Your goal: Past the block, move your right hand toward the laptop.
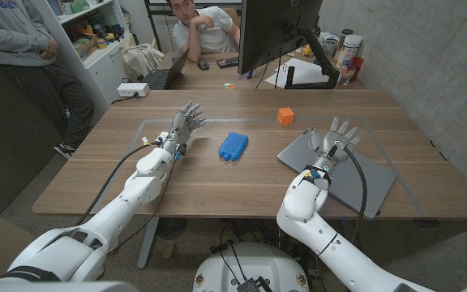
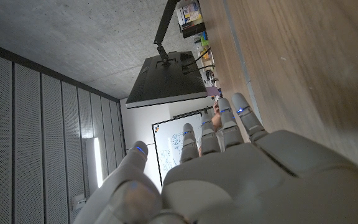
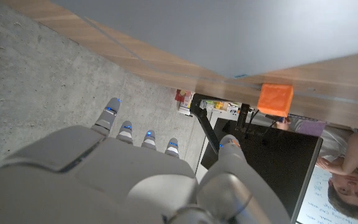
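The right hand [image 1: 333, 138], fingers spread and holding nothing, hovers over the laptop [image 1: 355, 174]; the block [image 1: 285, 116] sits ahead-left, so the reach looks nearly finished.

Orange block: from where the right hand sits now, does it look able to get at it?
Probably yes. The right hand hovers open over the closed grey laptop, and the orange block stands just beyond on bare table, with nothing between them. The blue object lies off to the side.
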You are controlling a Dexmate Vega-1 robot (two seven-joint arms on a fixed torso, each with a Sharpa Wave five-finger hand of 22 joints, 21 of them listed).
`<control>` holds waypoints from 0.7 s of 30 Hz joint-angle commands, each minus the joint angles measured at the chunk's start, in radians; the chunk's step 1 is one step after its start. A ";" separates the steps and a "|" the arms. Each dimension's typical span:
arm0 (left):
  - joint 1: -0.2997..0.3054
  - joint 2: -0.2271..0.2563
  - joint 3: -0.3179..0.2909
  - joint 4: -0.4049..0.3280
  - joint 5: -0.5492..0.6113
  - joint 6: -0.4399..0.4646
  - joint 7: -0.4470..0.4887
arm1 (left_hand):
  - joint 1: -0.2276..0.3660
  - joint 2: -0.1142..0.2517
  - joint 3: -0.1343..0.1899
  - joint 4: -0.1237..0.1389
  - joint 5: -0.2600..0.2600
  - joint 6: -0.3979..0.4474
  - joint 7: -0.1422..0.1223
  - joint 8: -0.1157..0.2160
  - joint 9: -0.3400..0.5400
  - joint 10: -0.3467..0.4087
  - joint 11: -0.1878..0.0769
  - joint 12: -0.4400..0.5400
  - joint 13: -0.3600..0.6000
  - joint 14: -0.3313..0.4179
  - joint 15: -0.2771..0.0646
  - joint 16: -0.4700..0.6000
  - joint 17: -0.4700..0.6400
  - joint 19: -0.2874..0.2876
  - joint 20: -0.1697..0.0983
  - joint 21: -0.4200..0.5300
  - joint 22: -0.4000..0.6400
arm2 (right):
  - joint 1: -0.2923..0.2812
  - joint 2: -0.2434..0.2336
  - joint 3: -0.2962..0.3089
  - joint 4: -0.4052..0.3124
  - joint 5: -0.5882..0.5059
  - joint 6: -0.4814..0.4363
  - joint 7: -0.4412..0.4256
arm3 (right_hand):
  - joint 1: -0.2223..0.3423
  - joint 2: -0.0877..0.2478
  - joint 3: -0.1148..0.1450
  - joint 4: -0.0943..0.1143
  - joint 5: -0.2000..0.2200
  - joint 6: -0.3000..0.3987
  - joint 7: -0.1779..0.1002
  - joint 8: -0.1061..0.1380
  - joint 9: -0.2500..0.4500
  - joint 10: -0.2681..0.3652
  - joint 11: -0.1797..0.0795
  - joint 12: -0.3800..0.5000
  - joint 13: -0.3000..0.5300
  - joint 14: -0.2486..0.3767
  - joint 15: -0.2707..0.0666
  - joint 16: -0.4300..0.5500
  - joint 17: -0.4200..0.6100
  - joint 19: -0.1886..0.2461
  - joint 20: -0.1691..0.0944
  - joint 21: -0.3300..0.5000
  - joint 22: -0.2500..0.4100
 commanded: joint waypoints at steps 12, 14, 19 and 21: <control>0.002 -0.002 0.003 -0.013 0.005 -0.006 -0.004 | -0.004 0.010 -0.003 0.001 0.004 0.003 0.002 0.004 0.003 0.001 -0.002 0.004 0.005 0.003 0.001 -0.002 0.005 -0.021 0.007 -0.006 0.004 | -0.009 0.042 0.010 0.059 -0.060 -0.027 0.262 | 0.002 0.003 -0.002 0.002 -0.002 -0.031 -0.003 0.005 0.006 -0.188 0.021 0.008 0.003 -0.291 0.016 0.008 0.001 -0.511 0.012 -0.010 0.003; 0.008 0.002 0.002 -0.023 0.006 -0.004 0.002 | -0.003 0.010 -0.003 0.001 0.005 0.004 0.002 0.004 0.003 0.001 0.000 0.004 0.005 0.003 0.001 -0.002 0.005 -0.020 0.007 -0.007 0.004 | -0.003 0.037 0.000 0.069 -0.056 -0.027 0.264 | 0.003 0.002 -0.003 0.002 -0.001 -0.034 -0.003 0.006 0.007 -0.192 0.019 0.008 0.003 -0.293 0.018 0.008 0.000 -0.510 0.012 -0.011 0.003; 0.021 0.010 -0.002 -0.043 0.004 0.001 0.013 | -0.004 0.011 -0.004 0.001 0.005 0.004 0.002 0.004 0.003 0.001 0.005 0.004 0.005 0.002 0.002 -0.002 0.005 -0.020 0.007 -0.008 0.004 | 0.002 0.035 -0.008 0.074 -0.069 -0.027 0.274 | 0.004 0.001 -0.003 0.001 -0.001 -0.038 -0.003 0.006 0.007 -0.193 0.018 0.010 0.003 -0.293 0.018 0.009 0.000 -0.509 0.012 -0.013 0.004; 0.026 0.012 -0.004 -0.050 0.003 0.001 0.016 | -0.004 0.011 -0.004 0.001 0.005 0.002 0.000 0.003 0.003 0.001 0.002 0.004 0.005 0.002 0.001 -0.002 0.005 -0.019 0.007 -0.009 0.004 | 0.003 0.030 -0.010 0.065 -0.059 -0.027 0.273 | 0.005 0.000 -0.003 0.001 -0.001 -0.040 -0.003 0.006 0.007 -0.194 0.019 0.010 0.003 -0.294 0.018 0.009 0.000 -0.509 0.012 -0.014 0.004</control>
